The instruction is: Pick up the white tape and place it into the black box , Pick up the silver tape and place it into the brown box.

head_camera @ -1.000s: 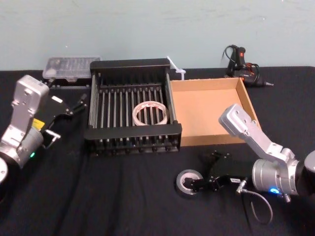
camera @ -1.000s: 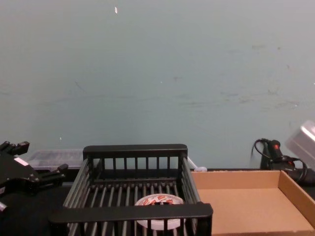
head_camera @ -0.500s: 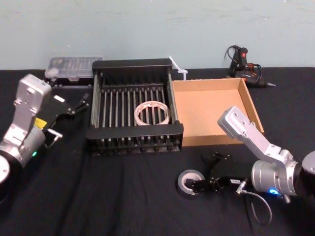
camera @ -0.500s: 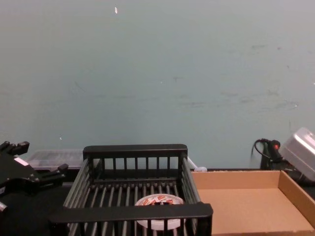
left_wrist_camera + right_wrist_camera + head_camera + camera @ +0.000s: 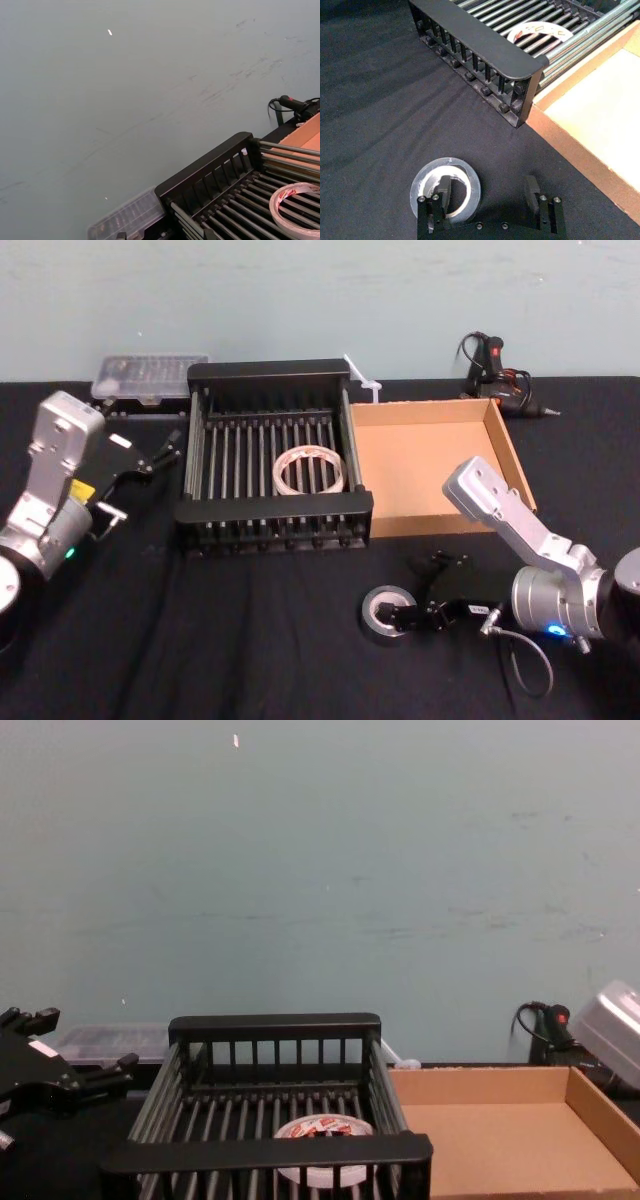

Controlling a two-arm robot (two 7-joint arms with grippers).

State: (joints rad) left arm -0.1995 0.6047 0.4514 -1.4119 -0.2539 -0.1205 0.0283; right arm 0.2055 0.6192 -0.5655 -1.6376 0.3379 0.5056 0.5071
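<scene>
The silver tape [image 5: 385, 608] lies flat on the black cloth in front of the brown box [image 5: 420, 470]. My right gripper [image 5: 415, 592] is low over it and open. In the right wrist view one finger [image 5: 442, 192] stands inside the roll's hole, while the other finger [image 5: 530, 190] is clear of the silver tape [image 5: 470, 182] on the cloth. The white tape [image 5: 308, 469] lies flat on the bars of the black box [image 5: 270, 510], and also shows as the white tape [image 5: 322, 1128] behind the near rim. My left gripper [image 5: 140, 475] hangs open to the left of the black box.
A clear plastic case [image 5: 148, 375] sits behind the black box at the back left. A black tool with cables [image 5: 490, 365] lies behind the brown box. Open black cloth spreads across the front of the table.
My right arm has shifted slightly, its grey casing coming further into the chest view at the right. Both tapes and both boxes stay where they were.
</scene>
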